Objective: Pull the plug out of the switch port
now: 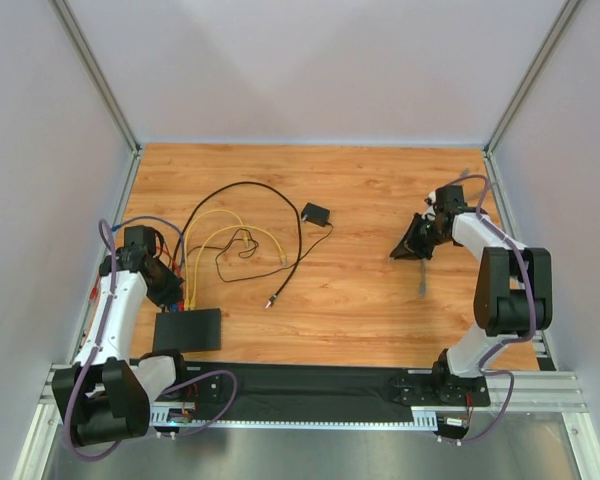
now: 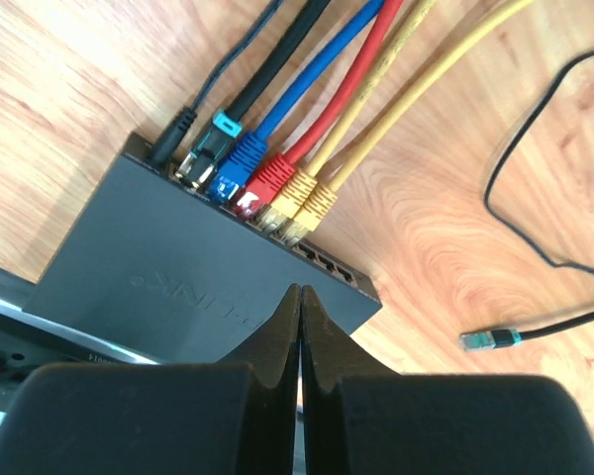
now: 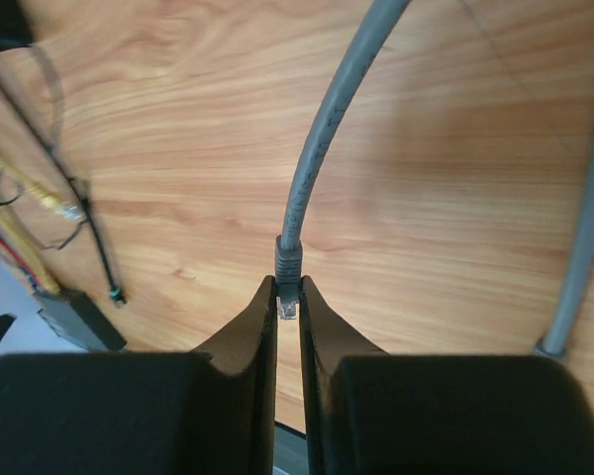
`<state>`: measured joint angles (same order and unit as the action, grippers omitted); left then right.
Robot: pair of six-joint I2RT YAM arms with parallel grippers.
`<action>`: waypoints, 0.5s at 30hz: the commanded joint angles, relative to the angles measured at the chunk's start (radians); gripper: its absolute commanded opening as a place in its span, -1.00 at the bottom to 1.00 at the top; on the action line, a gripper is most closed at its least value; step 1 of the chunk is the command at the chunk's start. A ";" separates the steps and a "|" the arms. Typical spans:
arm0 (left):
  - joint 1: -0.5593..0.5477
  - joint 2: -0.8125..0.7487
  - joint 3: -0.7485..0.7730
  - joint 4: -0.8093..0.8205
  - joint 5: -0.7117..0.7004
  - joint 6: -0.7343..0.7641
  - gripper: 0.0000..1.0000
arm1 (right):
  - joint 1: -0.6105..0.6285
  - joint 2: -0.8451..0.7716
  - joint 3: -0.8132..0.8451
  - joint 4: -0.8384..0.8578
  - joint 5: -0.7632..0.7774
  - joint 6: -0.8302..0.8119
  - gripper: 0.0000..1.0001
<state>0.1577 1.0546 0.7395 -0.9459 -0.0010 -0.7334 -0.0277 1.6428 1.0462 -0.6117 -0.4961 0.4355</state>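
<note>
Progress: the pull looked done (as far as I could judge). The grey plug [image 3: 289, 267] was out of any socket, pinched in the right gripper [image 3: 288, 297] well apart from the switch port [image 2: 178, 267].
Left to do: little, I'd say, beyond perhaps setting the grey cable [image 3: 327, 129] down.
Right gripper: nearly closed, its tips clamped on the grey plug, with the cable rising away ahead of it.
Left gripper [image 2: 299, 297]: fully closed, holding nothing.
Switch port, place: just below and ahead of the left gripper's tips, and far off to the right gripper's left.
Switch port, looks: a flat matte black box with sockets along the edge nearest the left gripper. A blue plug [image 2: 240, 170], a red plug [image 2: 267, 183] and yellow plugs [image 2: 307, 198] were seated there, with bare sockets to their right.
</note>
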 commanded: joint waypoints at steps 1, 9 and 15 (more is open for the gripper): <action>0.005 -0.022 0.064 -0.023 -0.057 0.008 -1.00 | -0.005 0.081 0.018 -0.098 0.143 -0.014 -0.95; 0.005 -0.030 0.086 -0.088 -0.177 -0.040 -1.00 | 0.006 0.149 0.100 -0.236 0.378 -0.037 -0.25; 0.005 -0.028 0.077 -0.099 -0.212 -0.057 -0.99 | 0.271 0.074 0.317 -0.371 0.591 -0.043 0.09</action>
<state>0.1577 1.0405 0.7940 -1.0271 -0.1684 -0.7696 0.0868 1.7962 1.2304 -0.9085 -0.0479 0.4103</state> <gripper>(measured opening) 0.004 0.527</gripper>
